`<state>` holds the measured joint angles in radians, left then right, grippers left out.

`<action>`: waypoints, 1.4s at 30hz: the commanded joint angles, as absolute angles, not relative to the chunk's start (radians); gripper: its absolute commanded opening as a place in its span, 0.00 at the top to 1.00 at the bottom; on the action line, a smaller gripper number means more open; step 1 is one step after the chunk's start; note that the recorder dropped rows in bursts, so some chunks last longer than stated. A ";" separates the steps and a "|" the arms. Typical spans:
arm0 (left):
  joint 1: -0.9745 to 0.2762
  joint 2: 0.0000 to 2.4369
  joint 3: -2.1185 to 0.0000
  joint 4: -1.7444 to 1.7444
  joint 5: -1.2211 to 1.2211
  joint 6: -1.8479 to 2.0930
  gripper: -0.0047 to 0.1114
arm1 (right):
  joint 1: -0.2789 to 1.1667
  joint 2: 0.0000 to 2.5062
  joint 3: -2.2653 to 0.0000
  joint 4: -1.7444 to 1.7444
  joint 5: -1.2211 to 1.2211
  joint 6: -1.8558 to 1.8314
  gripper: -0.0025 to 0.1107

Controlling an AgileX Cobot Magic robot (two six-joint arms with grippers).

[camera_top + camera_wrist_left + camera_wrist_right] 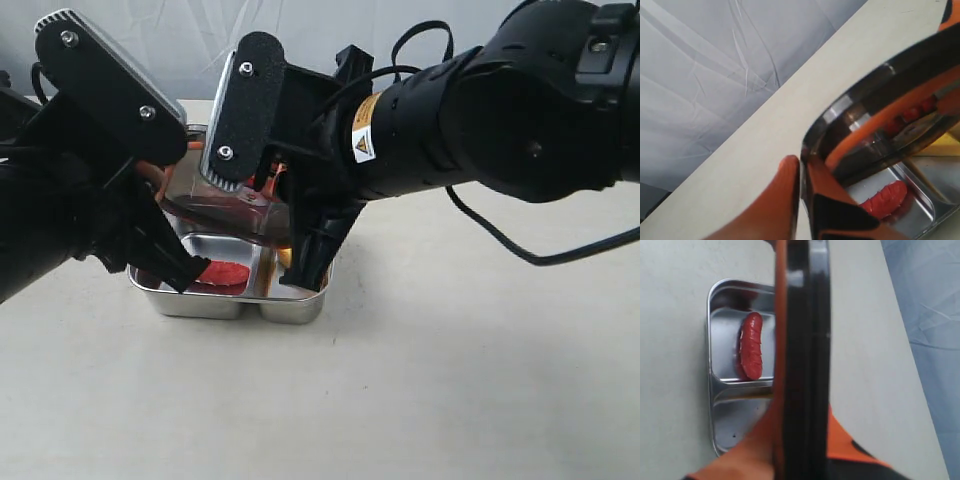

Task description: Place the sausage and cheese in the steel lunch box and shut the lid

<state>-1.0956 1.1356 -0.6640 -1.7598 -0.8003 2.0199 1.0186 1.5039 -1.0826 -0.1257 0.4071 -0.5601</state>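
The steel lunch box stands on the table with the red sausage lying in its left compartment. A yellow bit of the cheese shows in the right compartment. The dark lid hangs tilted just above the box, held from both ends. My left gripper is shut on the lid's left edge; the left wrist view shows its orange fingers pinching the rim of the lid. My right gripper clamps the other edge, and the lid is seen edge-on between its fingers.
Bare beige table lies around the box. A grey cloth backdrop hangs behind the far table edge. Both black arms crowd over the box and hide most of its back half.
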 commanded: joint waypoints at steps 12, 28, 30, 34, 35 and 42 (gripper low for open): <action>-1.099 1.131 -0.666 -1.744 -0.962 2.014 0.55 | 1.059 1.497 -1.084 -0.558 0.470 -0.243 0.99; -1.323 0.901 -0.666 -1.744 -1.221 2.071 0.82 | 1.059 1.401 -1.082 -0.712 0.506 -0.006 0.99; -1.355 0.868 -0.666 -1.744 -1.221 2.071 0.88 | 1.059 1.385 -1.082 -0.693 0.512 0.006 0.99; -1.380 0.836 -0.666 -1.744 -1.221 2.067 0.96 | 1.059 1.359 -1.082 -0.659 0.504 0.006 0.99; -1.380 0.836 -0.666 -1.744 -1.221 2.067 0.96 | 1.059 1.357 -1.082 -0.654 0.499 0.008 0.99; -1.378 0.836 -0.666 -1.744 -1.221 2.067 0.96 | 1.059 1.357 -1.082 -0.615 0.495 0.008 0.99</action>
